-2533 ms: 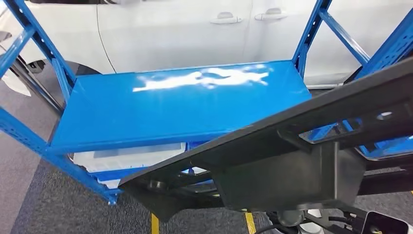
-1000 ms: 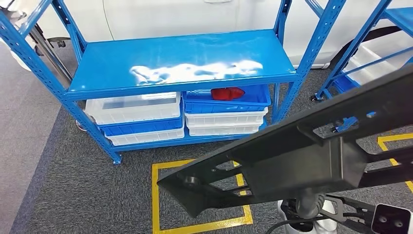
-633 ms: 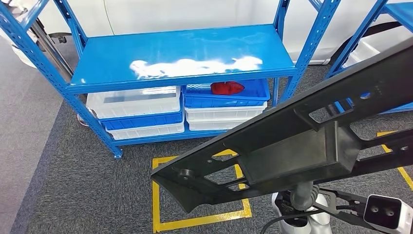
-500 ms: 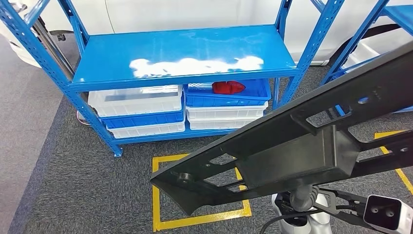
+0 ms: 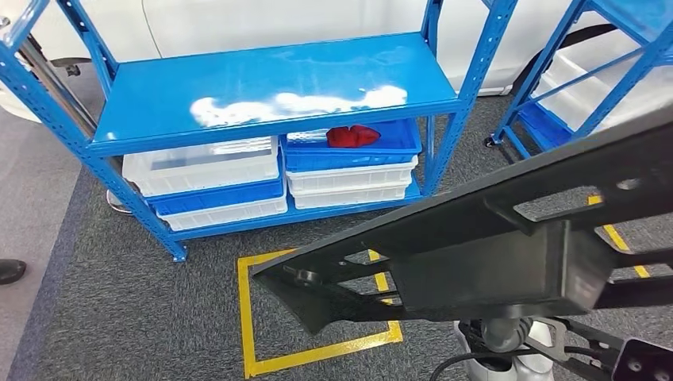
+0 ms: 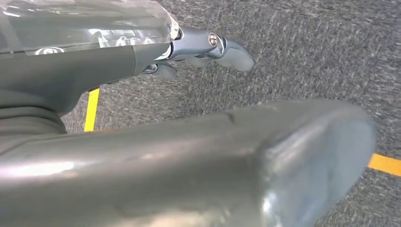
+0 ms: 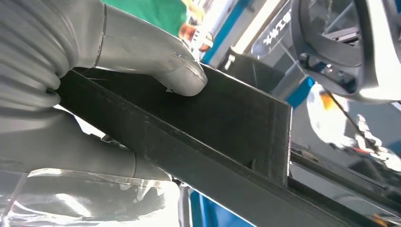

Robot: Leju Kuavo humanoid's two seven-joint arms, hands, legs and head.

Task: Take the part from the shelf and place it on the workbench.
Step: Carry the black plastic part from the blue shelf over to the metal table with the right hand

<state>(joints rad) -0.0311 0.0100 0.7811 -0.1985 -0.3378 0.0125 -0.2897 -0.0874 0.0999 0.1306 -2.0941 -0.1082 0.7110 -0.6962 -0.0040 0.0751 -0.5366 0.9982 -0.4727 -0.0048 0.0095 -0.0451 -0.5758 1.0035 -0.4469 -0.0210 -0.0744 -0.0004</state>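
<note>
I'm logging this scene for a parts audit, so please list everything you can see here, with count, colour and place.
Long black plastic frame part: one, black, carried across the foreground, above the floor.
Blue metal shelf rack: one, blue, straight ahead; top board bare.
Second blue rack: one, blue, far right, partly seen.
Shallow plastic trays: two stacks of white and blue ones, count unclear, on the lower shelf.
Red object: one, red, in the top blue tray.
White car body: one, white, behind the rack.
Yellow tape squares: two, yellow, on the grey carpet.
Dark shoe: one, a person's, left edge.
Right hand: grey, grips the part.
Left hand: grey, over the carpet, grip unclear.
</note>
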